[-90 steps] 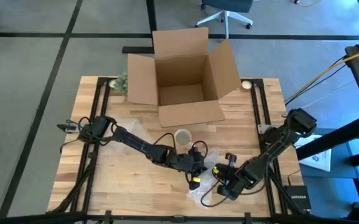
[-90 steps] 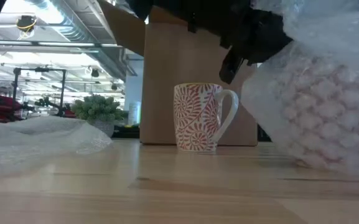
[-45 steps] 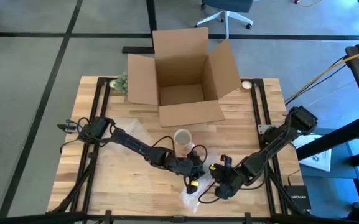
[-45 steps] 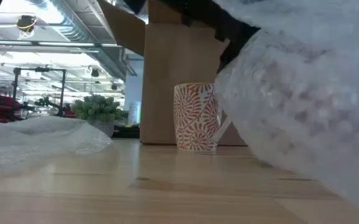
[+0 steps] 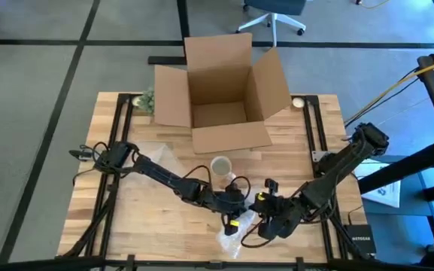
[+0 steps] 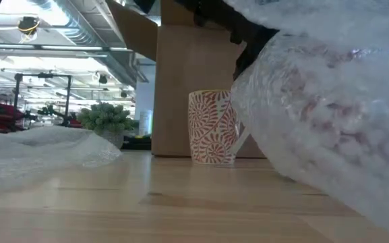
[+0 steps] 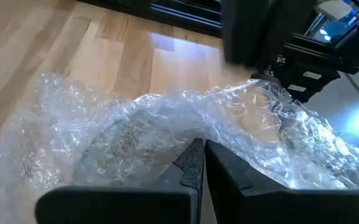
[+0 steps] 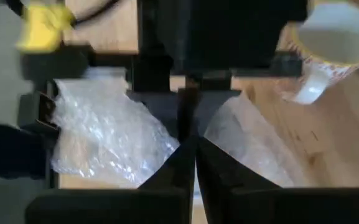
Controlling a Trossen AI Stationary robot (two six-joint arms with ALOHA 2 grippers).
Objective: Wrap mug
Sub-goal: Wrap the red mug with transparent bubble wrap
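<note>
Now your left gripper (image 7: 199, 163) pinches the wrap (image 5: 235, 229) near the bench's (image 5: 156, 218) front edge, with your right gripper closed above it; the mug (image 5: 221, 167) stands upright just behind them.

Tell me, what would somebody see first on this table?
Probably the crinkly bubble wrap near the table's front edge, pinched by the left gripper, with the right gripper above it. Just behind them stands a white mug with red swirls, still bare, and behind that a big open cardboard box.
</note>
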